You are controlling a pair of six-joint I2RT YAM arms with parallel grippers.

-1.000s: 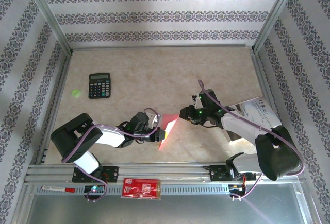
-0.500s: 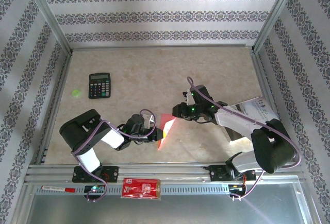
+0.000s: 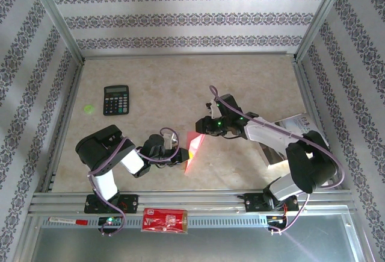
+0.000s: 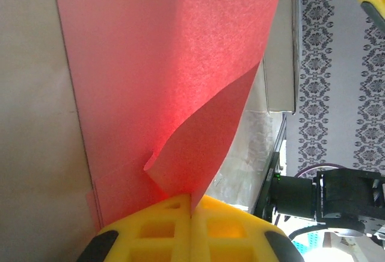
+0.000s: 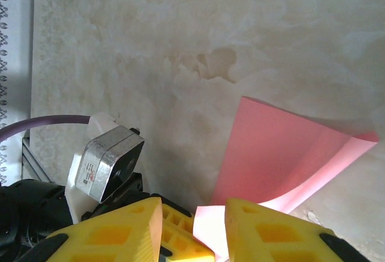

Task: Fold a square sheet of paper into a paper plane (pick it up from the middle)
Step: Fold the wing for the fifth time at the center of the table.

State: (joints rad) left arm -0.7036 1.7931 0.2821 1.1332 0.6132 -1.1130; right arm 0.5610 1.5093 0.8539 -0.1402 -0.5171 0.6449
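Observation:
The pink-red square sheet of paper lies folded near the table's front middle, one flap curling up off the surface. My left gripper is shut on the near edge of that flap; in the left wrist view the yellow fingers pinch the paper between them. My right gripper hovers at the sheet's far end, open. In the right wrist view its gap frames the raised paper edge and the left gripper's yellow fingers, without clamping either.
A black calculator and a small green dot sit at the left. A white printed box lies under the right arm. A red packet rests on the front rail. Patterned walls enclose the table.
My right gripper has moved left to the top of the sheet, over the left gripper's hold. The left arm's elbow has shifted right while its gripper keeps hold of the paper.

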